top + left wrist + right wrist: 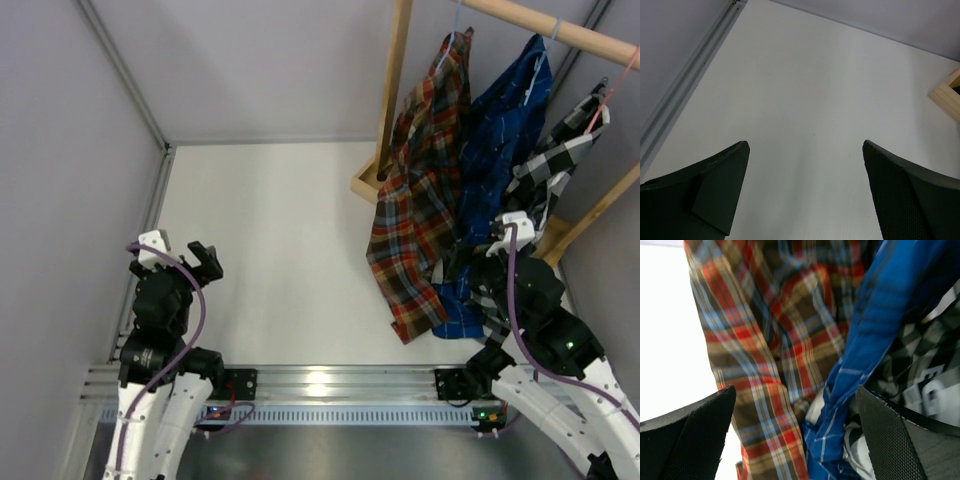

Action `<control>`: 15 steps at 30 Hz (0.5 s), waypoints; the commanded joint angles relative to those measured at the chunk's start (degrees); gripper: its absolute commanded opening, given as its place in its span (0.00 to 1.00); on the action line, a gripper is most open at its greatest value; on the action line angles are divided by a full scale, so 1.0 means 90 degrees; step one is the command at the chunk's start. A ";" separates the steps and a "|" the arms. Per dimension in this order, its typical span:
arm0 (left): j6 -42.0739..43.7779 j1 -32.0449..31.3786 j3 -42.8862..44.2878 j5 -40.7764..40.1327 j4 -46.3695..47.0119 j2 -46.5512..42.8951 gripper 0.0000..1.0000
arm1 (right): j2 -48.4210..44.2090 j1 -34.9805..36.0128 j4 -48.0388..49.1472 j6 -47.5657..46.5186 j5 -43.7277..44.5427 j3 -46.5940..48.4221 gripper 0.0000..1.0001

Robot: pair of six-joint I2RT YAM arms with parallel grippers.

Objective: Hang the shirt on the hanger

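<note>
Shirt (420,190) hangs on the hanger (452,35) from the wooden rail (545,25), at 1 o'clock on the table (270,220). Its long axis runs collar-up at 1 o'clock to the hem low at 5 o'clock, reaching the table. Right gripper (796,390) has its fingers apart, holding nothing, and faces the shirt and the blue shirt (875,330) touching it. Left gripper (805,145) at 8 o'clock has its fingers apart, above the table.

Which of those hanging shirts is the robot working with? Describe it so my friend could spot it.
Find the wooden rail at the upper right, where three shirts hang. The shirt is the leftmost, beside the wooden post. It alone is red, orange and brown plaid; beside it hang a blue shirt and a black-and-white shirt.
</note>
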 commanded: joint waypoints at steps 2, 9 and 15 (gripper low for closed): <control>0.0101 0.0432 -0.0062 0.0870 0.0276 0.0294 0.98 | -0.0323 -0.0003 0.0323 -0.0119 -0.0201 -0.0252 0.99; 0.0218 0.0422 -0.0198 0.1583 0.0393 0.0305 0.98 | -0.0401 -0.0003 0.0314 -0.0041 -0.0005 -0.0359 0.99; 0.0218 0.0402 -0.0199 0.1662 0.0393 0.0295 0.98 | -0.0430 -0.0003 0.0314 0.0077 0.0140 -0.0515 0.99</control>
